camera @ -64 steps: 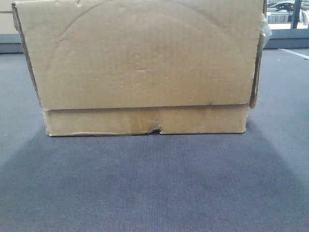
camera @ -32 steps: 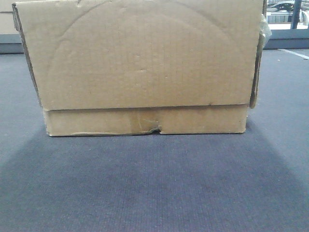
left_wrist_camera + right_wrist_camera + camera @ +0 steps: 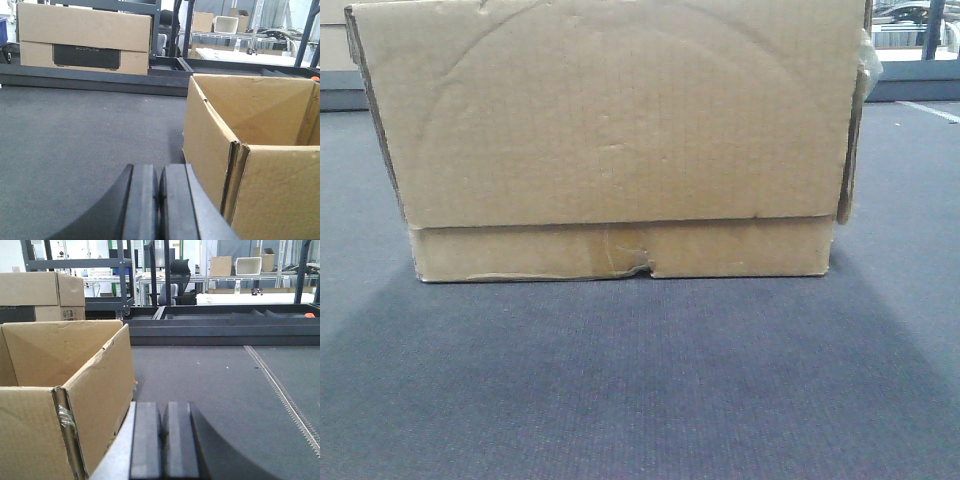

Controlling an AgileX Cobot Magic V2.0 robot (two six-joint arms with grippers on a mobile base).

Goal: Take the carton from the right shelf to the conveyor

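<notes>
Conveyor point(image 3: 640, 380): wide dark grey-blue woven belt, filling the ground under and around the carton in all three views.
Carton point(image 3: 620, 130): plain brown cardboard box resting flat on the conveyor, top open, its front face square to the front camera; the landmark for everything below.
Shelf: not identifiable in these views.
Printed box point(image 3: 84, 44): far behind the carton, beyond the belt's far edge, in the left wrist view.
Left gripper point(image 3: 159, 205): in front of the carton, short of its left front corner; jaws pressed together with nothing between them.
Right gripper point(image 3: 162, 440): in front of the carton, short of its right front corner; jaws likewise closed and empty.
Tear point(image 3: 640, 266): small notch at the bottom edge of the carton's front face, below the flap seam.
Stage: the carton looks delivered, and neither gripper holds it.
Risk: both grippers sit clear of the thin side walls, so pulling back is unlikely to catch a corner and drag or skew the carton.
</notes>
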